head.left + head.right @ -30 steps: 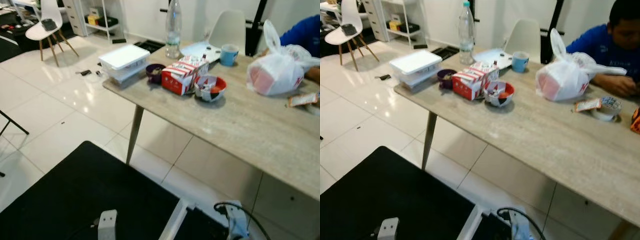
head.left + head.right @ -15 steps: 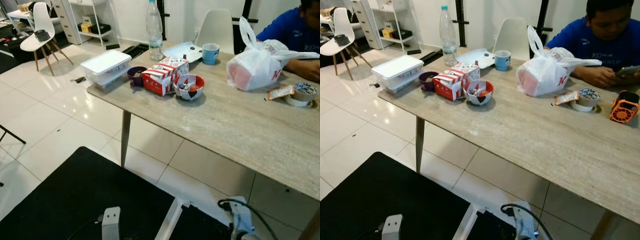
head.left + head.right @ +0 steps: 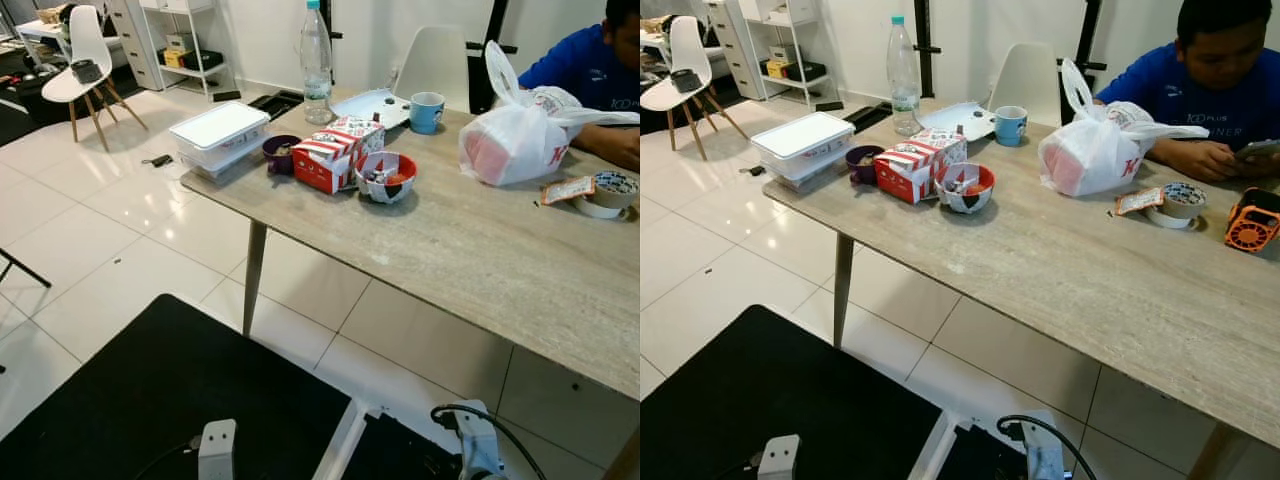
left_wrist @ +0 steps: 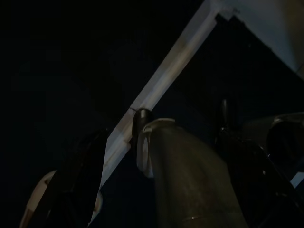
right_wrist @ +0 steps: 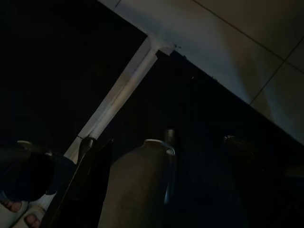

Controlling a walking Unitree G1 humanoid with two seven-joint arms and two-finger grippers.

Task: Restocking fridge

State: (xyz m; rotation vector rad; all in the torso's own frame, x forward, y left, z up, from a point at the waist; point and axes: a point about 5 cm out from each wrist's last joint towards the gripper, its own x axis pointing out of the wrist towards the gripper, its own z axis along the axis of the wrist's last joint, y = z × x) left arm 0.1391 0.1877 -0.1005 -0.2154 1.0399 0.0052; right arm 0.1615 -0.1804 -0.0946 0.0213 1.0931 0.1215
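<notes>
Lying far ahead on the long grey-veined stone desk (image 3: 1070, 270): red-and-white striped cardboard carton (image 3: 918, 163), clear lidded plastic container (image 3: 803, 146), tall clear water bottle (image 3: 903, 76), left of centre. Both arms hang idle near the floor; left arm likely nearer. Gripper openings: cannot tell.

Left wrist cam: very dark, arm hanging in shade. A pale strip (image 4: 161, 71) runs diagonally across black ground. Bit of lighter tiled floor (image 4: 280, 23) in one corner. A grey rounded robot limb (image 4: 185, 180) takes up the near field, dark cap at its tip. A black finger (image 4: 78, 180) is faintly visible beside it; jaws' state unreadable.
</notes>
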